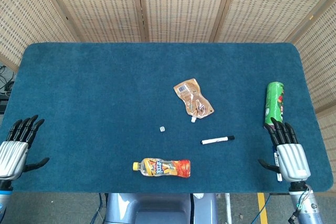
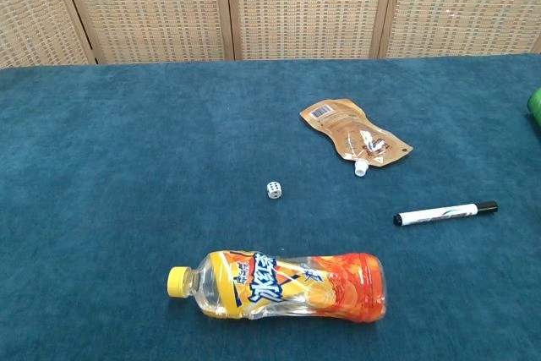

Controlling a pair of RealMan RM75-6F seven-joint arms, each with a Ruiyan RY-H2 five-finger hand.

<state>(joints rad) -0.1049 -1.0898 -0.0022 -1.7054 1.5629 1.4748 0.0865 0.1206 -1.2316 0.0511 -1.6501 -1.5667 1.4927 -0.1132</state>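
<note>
We are hovering right hand (image 1: pixel 290 156), fingers spread and empty, over a blue marker (image 1: pixel 275 161), green chip can (image 1: pixel 274 104) at 12 o'clock; left hand (image 1: pixel 14 148) splayed idle; best lowering squarely.

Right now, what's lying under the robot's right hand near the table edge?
Under the right hand lies a second marker, white with a blue band, on the blue table. Only slivers show beside the palm; the rest is covered. The green can lies just beyond.

Left robot hand (image 1: pixel 14 148) and right robot hand (image 1: pixel 290 154): fingers spread, holding nothing.
</note>
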